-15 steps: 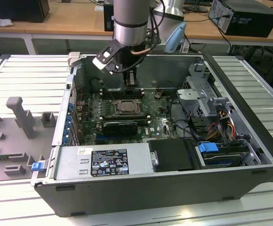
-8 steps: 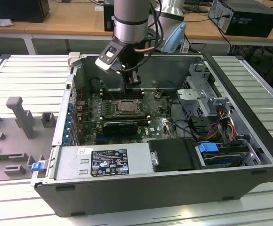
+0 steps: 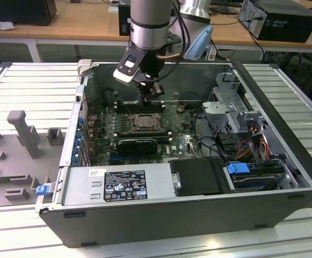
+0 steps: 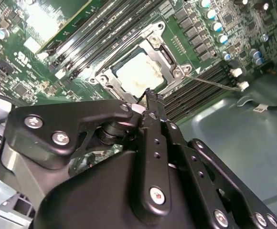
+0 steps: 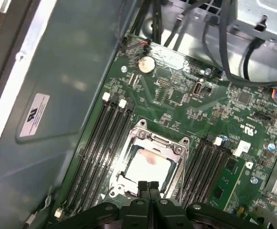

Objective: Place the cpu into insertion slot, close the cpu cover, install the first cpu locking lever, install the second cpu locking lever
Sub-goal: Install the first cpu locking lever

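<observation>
The arm comes down into the open computer case (image 3: 285, 177), and its gripper (image 3: 151, 91) hangs just above the green motherboard (image 3: 180, 134). In the exterior view the insertion slot (image 3: 145, 121) sits at six o'clock from the gripper, close beneath it. In both wrist views the two black fingers (image 5: 142, 187) are pressed together, with nothing between them.

The cpu (image 5: 150, 168) is already in the insertion slot, a pale square lying flat. The cpu cover (image 5: 160, 142) lies down around it, with the chip showing through the cut-out centre. The fingertips are right at the slot's edge, but I cannot tell whether they touch it.

Long black memory slots (image 5: 107, 143) flank the socket on both sides. In the second wrist view a thin silvery rod (image 4: 215, 82) runs out from one corner of the socket across the memory slots.
</observation>
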`<state>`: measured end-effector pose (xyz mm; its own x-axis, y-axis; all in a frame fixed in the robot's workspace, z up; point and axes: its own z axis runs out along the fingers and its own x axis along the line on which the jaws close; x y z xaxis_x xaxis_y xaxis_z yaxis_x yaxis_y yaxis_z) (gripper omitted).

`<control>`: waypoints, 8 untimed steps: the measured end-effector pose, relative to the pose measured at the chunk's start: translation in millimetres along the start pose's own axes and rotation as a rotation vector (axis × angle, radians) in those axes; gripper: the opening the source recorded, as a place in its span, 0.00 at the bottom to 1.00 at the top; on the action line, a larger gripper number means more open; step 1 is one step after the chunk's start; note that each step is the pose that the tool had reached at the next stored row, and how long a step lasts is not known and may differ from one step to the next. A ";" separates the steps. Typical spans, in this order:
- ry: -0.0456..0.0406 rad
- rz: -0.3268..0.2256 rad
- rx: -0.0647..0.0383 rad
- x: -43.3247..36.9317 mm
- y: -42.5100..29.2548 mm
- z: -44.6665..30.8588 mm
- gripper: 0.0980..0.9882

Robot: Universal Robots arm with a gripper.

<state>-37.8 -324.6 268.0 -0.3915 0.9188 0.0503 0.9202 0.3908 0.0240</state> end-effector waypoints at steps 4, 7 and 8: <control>0.0007 -0.039 0.001 0.0 0.0 0.0 0.01; 0.0014 -0.066 0.003 0.0 0.0 0.1 0.01; 0.0016 -0.079 0.003 0.0 0.0 0.0 0.01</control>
<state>-37.8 -324.6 268.0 -0.4632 0.8849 0.0500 0.8863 0.4625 0.0247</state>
